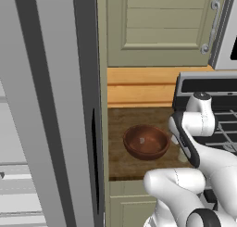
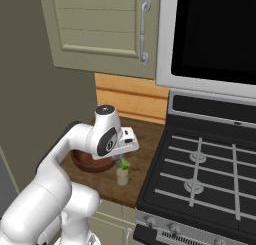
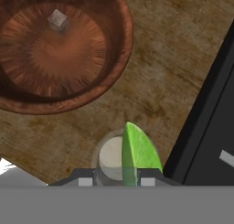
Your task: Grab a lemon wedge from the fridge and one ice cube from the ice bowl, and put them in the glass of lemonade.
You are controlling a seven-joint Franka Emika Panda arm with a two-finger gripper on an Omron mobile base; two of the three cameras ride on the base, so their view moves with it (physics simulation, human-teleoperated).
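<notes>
- Directly below the hand, in the hand view, a clear ice cube is clamped between the two fingertips.
- Under the cube stands the glass of lemonade; the lemon wedge rests in its round mouth, its green rind upward.
- From the right base view, the hand hangs over the glass with the wedge resting in its mouth.
- The glass rests on the brown wooden counter, near its front edge and just beside the black stove.
- Beyond the glass sits the ice bowl, close to it but apart; one pale ice cube lies inside, near its centre.
- On the left base view, the bowl lies between the arm and the grey fridge, whose door edge rises at the left.
- Behind the counter a wooden backsplash runs beneath a beige panelled cabinet.
</notes>
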